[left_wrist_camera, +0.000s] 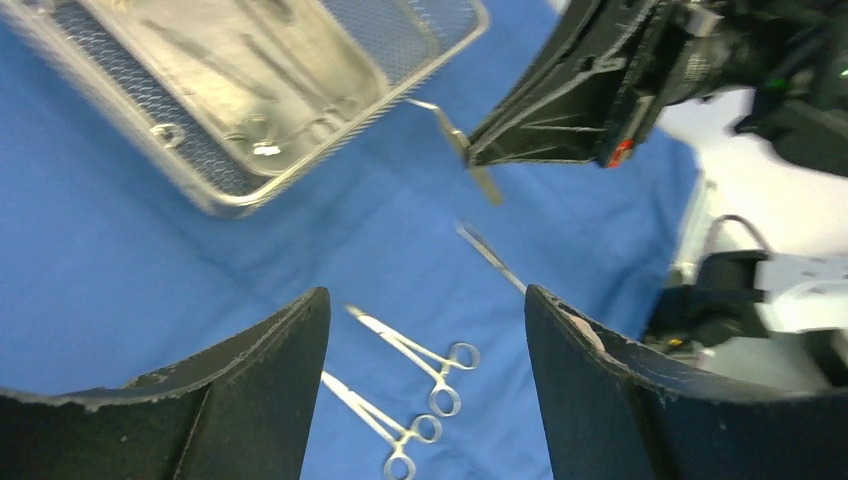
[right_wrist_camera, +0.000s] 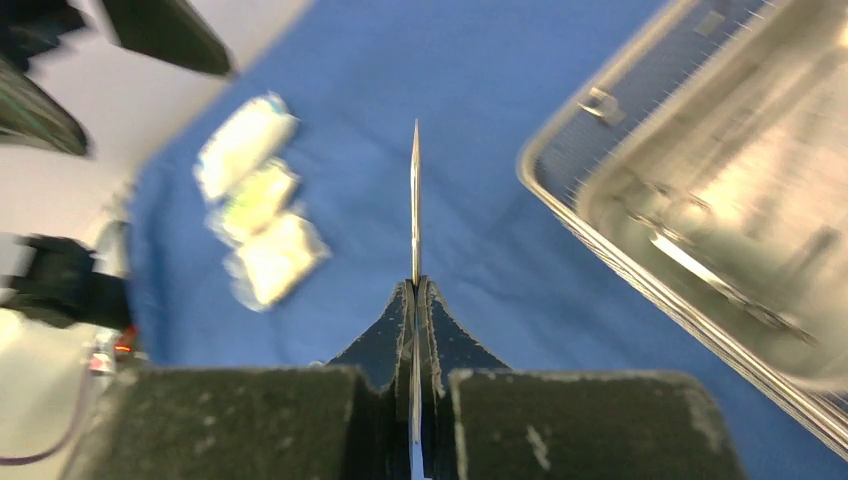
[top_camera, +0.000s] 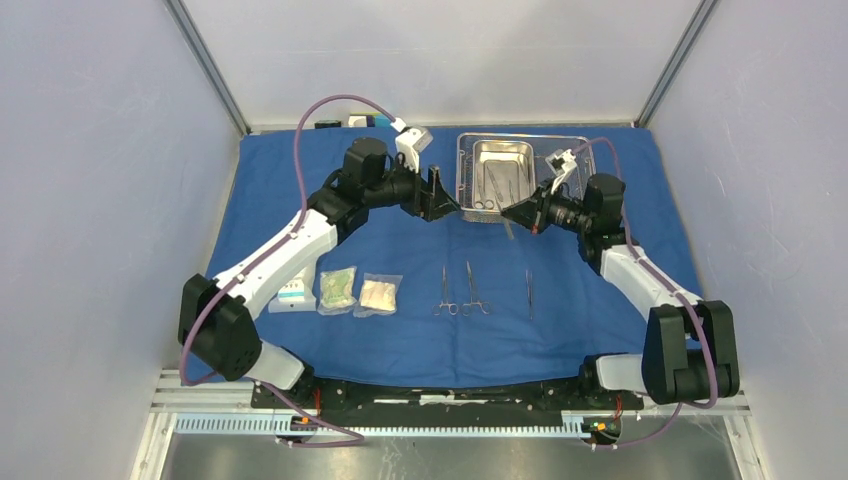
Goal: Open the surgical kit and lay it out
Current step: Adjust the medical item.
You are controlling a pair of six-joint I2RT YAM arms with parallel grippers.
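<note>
The large blue cloth wrap (top_camera: 400,250) lies spread flat over the table. The rectangular steel mesh tray (top_camera: 465,178) stands on the cloth's far part, right of centre. Its inner steel pan (top_camera: 503,160) contains several slim instruments; the count cannot be determined.

The right gripper (right_wrist_camera: 415,290) is clenched on a slim metal instrument (right_wrist_camera: 415,200). It holds the instrument above the cloth, just beside the tray's near edge, with the tip projecting forward of the fingers. The left gripper (left_wrist_camera: 425,295) is released, jaws wide, grasping nothing. It hovers near the tray's near-left corner.

Nearer the arm bases, two ring-handled scissor-like instruments (top_camera: 445,292) (top_camera: 474,290) lie side by side on the cloth. One straight slim instrument (top_camera: 529,293) lies apart to their right. Three small clear packets (top_camera: 338,290) lie in a row on the cloth to the left.
</note>
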